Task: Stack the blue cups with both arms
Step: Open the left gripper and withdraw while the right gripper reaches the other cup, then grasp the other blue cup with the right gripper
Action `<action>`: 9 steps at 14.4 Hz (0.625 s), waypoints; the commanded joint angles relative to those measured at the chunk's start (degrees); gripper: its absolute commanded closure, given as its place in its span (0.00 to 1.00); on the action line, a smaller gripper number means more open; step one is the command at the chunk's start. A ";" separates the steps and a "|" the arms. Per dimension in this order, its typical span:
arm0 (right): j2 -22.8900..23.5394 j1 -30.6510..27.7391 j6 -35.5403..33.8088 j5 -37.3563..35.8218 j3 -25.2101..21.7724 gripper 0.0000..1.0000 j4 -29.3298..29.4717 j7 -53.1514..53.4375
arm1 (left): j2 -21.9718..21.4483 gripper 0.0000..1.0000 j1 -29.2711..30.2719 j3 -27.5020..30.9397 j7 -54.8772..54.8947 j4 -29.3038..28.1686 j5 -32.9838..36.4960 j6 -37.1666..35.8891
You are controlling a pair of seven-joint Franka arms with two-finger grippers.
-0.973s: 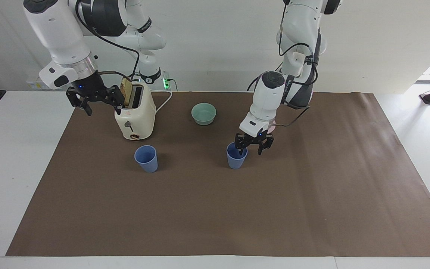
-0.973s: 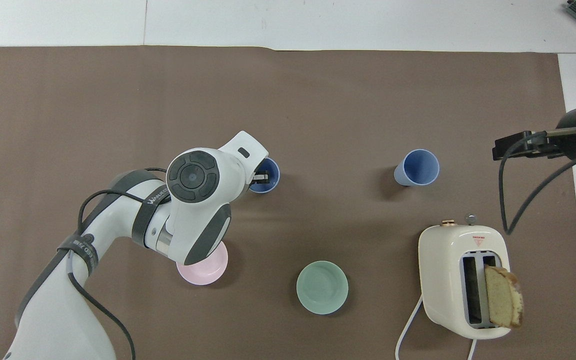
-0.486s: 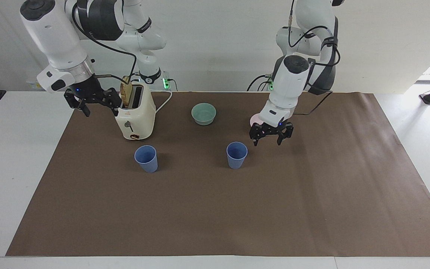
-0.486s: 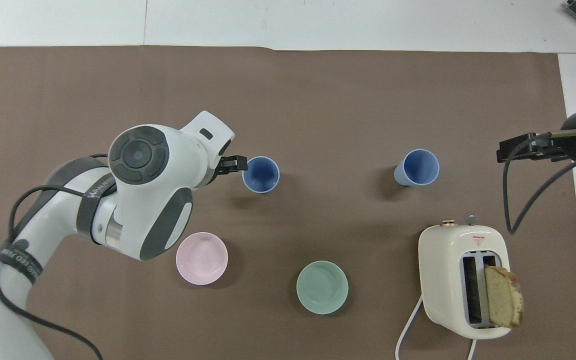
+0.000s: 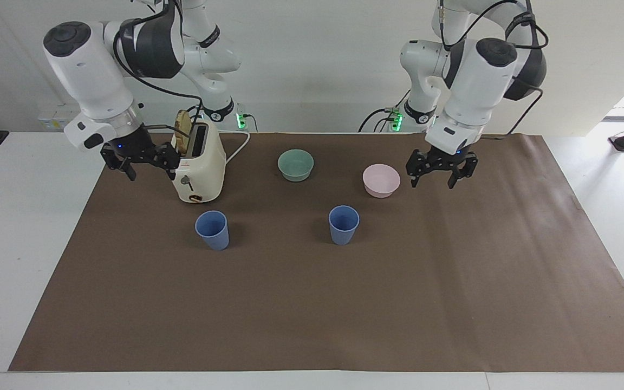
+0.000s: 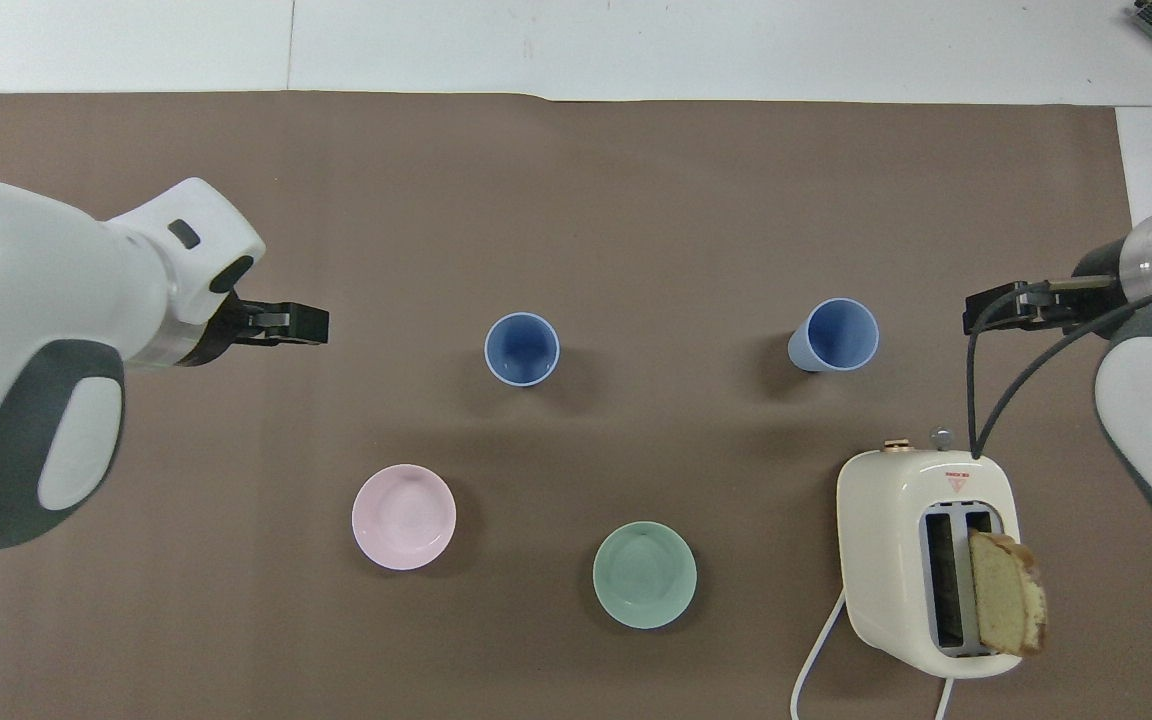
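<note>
Blue cups: two tumblers stand upright and apart on the brown mat, not stacked, both with their mouths up and nothing in them
Cup by the toaster point(image 5: 212, 229): toward the right arm's end of the table, just farther from the robots than the toaster, leaning slightly in the overhead view
Cup at mid-table point(image 5: 343, 224): near the middle of the mat, farther from the robots than the pink bowl and the teal bowl, level with the first cup
Left gripper point(image 5: 435, 174): raised over the mat beside the pink bowl, toward the left arm's end; fingers spread wide, holding nothing, well clear of both cups
Right gripper point(image 5: 141, 162): hangs beside the toaster at the mat's edge on the right arm's end; fingers spread wide, holding nothing
Toaster point(image 5: 197, 162): cream, two slots, its cord running off toward the robots
Slice of bread point(image 6: 1006, 604): stands up out of one toaster slot
Teal bowl point(image 5: 296, 164): near the robots, between the toaster and the pink bowl
Pink bowl point(image 5: 381, 180): beside the teal bowl, nearer the left arm's end
Brown mat point(image 5: 312, 314): covers most of the white table
</note>
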 commanded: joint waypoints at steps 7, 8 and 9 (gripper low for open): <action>5.31 0.57 12.86 0.84 -0.11 0.00 -6.39 0.88 | 1.36 0.00 6.37 -0.61 6.41 7.97 0.73 -8.95; 5.31 0.83 13.40 0.84 -0.11 0.00 -6.84 0.97 | 1.01 0.00 6.37 -0.61 6.41 7.44 0.73 -8.95; 5.40 0.92 13.58 0.84 -0.11 0.00 -7.10 0.88 | 1.00 0.00 6.46 -0.61 6.41 7.44 0.73 -8.95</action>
